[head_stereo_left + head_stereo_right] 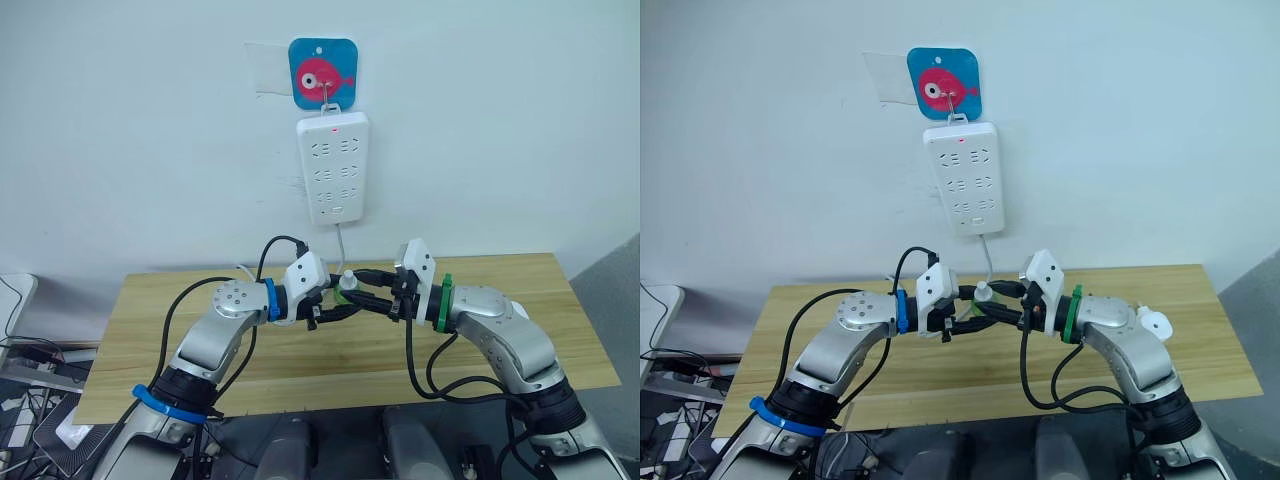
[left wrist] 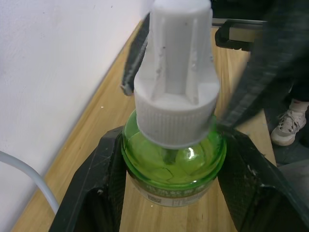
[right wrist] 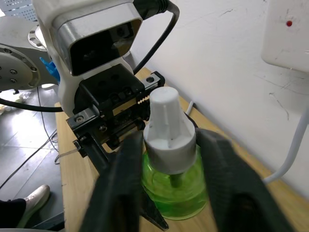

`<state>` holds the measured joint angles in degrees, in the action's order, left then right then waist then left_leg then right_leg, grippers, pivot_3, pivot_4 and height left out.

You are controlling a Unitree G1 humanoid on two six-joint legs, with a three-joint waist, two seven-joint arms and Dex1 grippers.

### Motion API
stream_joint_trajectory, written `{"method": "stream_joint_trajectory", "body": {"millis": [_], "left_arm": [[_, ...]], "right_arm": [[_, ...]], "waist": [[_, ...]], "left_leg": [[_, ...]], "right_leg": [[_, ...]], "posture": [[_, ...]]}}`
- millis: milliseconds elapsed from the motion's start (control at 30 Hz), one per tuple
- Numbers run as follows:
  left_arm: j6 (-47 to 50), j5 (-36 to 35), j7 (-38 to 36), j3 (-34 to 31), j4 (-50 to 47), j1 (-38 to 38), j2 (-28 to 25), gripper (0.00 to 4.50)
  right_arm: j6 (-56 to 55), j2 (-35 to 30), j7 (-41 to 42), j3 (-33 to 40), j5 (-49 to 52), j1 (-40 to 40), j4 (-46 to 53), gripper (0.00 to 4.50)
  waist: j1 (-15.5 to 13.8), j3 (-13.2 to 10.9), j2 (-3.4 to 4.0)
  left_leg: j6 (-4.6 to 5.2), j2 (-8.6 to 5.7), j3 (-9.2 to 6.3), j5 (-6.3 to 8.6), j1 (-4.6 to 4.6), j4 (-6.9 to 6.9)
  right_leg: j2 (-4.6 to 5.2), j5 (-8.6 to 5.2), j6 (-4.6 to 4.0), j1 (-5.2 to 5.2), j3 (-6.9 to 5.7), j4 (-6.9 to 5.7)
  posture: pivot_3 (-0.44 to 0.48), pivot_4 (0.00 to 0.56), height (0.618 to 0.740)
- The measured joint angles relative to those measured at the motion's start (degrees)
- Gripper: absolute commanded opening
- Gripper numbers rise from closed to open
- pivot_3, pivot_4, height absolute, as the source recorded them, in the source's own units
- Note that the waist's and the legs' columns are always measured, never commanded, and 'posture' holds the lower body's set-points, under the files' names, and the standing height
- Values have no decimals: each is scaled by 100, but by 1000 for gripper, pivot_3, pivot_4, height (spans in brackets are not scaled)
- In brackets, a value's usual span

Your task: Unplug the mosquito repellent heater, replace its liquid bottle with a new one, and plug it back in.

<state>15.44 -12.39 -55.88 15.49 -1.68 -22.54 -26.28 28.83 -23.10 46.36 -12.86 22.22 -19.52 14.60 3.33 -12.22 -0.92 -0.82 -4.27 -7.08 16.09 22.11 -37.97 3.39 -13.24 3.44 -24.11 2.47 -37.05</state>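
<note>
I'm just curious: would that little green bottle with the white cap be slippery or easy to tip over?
The green bottle looks smooth and glossy, so probably slippery. Its tall white cap over a round body suggests it tips and rolls easily. It seems light.

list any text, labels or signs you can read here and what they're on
No words can be read in these pictures.
Green liquid bottle: a pale label band low on the glass carries small print, too blurred to read.
Blue wall hook plate: a pink fish picture, no lettering.
White power strip: a lit red indicator at its top, no legible marking.
Bottle's white cap: plain, no text.
</note>
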Motion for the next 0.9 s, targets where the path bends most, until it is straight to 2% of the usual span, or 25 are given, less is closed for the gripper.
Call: {"method": "stream_joint_trajectory", "body": {"millis": [200,333,500,700,900], "left_arm": [[88,-26,26,-28,-45,61,-31,2258],[36,-116,-124,-71,-148,181,-85,2258],[-360,-300,-1004,-18,-213,182,-413,2258],[-823,-299,-1887,191,-180,69,-701,2258],[-939,-175,-1865,262,13,-33,-543,2258]], "right_arm": [[-74,93,115,-16,-60,-47,-158,1045],[-75,-22,530,-48,-59,-194,-232,1045],[-222,-373,2004,-321,58,-875,-664,1045],[-1173,-297,3828,-880,-110,-1840,-1949,1045],[-1345,-68,4105,-859,-68,-2292,-2511,3188]], "waist": [[-5,0,0],[-16,0,0],[-14,3,2],[-28,5,1],[-79,8,-2]], "left_leg": [[-3,0,0,-2,0,-1],[-13,-1,0,-7,0,-1],[-9,0,0,-6,-6,-2],[-23,0,-2,-14,-6,-3],[-37,0,-4,-22,0,-4]], "right_leg": [[-1,0,0,0,0,-2],[-1,0,0,0,0,-2],[-18,1,-1,4,-2,-4],[-21,1,-2,3,-3,-4],[-15,2,-3,-6,2,-3]], "posture": [[-64,188,740],[-50,181,740],[-30,165,740],[-6,152,740],[-14,150,740]]}}
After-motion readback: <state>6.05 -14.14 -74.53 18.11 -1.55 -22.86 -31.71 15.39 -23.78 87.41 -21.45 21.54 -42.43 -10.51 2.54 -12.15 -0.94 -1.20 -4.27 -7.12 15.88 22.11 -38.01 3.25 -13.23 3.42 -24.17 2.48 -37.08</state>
